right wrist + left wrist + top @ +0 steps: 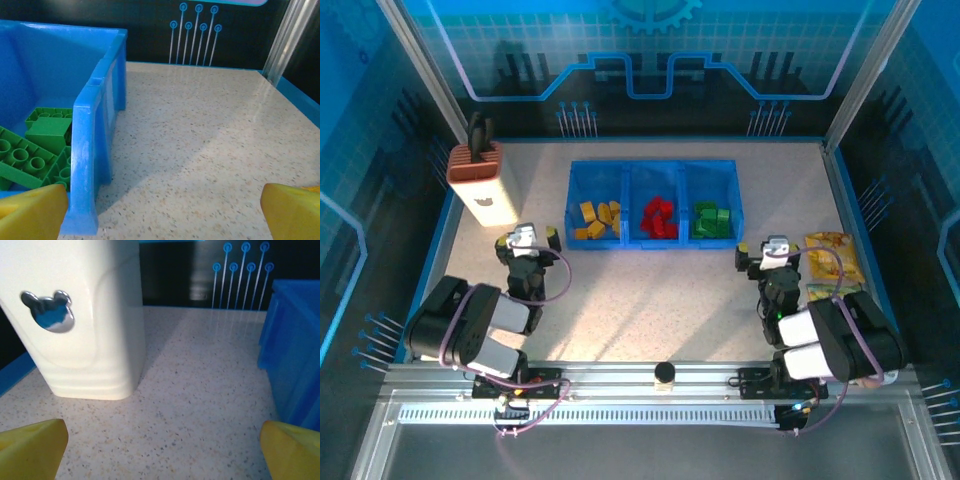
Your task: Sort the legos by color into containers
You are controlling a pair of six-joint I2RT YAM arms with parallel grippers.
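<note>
The blue bin [655, 165] stands at the table's middle back with three compartments side by side. Yellow/orange legos [597, 220] lie in the left one, red legos [660, 217] in the middle one, green legos [711, 220] in the right one. My left gripper [527, 239] sits low, left of the bin's front corner, open with bare table between its yellow fingertips [35, 447]. My right gripper [768, 251] hangs open just right of the bin, empty. Its wrist view looks over the bin wall [92, 145] at green legos [35, 147].
A white and brown box [480, 180] with a black handle stands at the back left, close ahead of my left gripper [165, 460]. Yellow snack packets [833, 258] lie at the right edge beside my right arm. Blue rails border the table.
</note>
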